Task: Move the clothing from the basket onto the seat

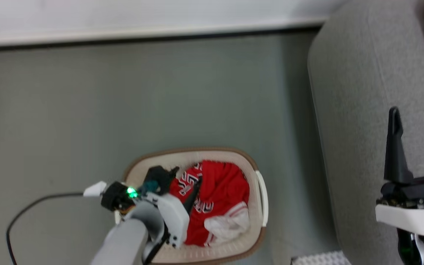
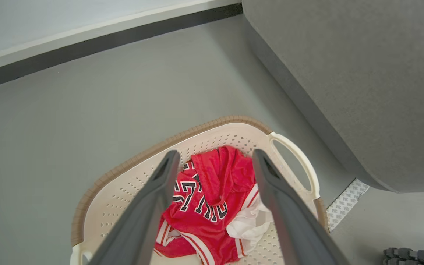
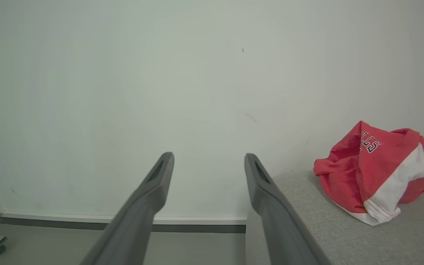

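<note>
Fabric of that sort looked light, limp and a little slick, so I judged the clothing (image 2: 204, 198) would sag and trail from any grip rather than lift in one piece. The best hold seemed to be the raised red fold at the top of the heap, where it bunched thickest, not the thin white trim at the edge. It lay crumpled in the basket (image 1: 197, 151), which stood on the floor (image 1: 160, 92) near the seat (image 1: 352, 110). The left gripper (image 2: 215, 154) hung over the heap, fingers spread wide with nothing between them. The right gripper (image 1: 412, 107) was poised above the seat, likewise spread and empty. I counted one basket, one seat, two grippers, and one red bundle (image 3: 374, 173) lying on the seat. How many garments made up the heap in the basket I could not tell.
</note>
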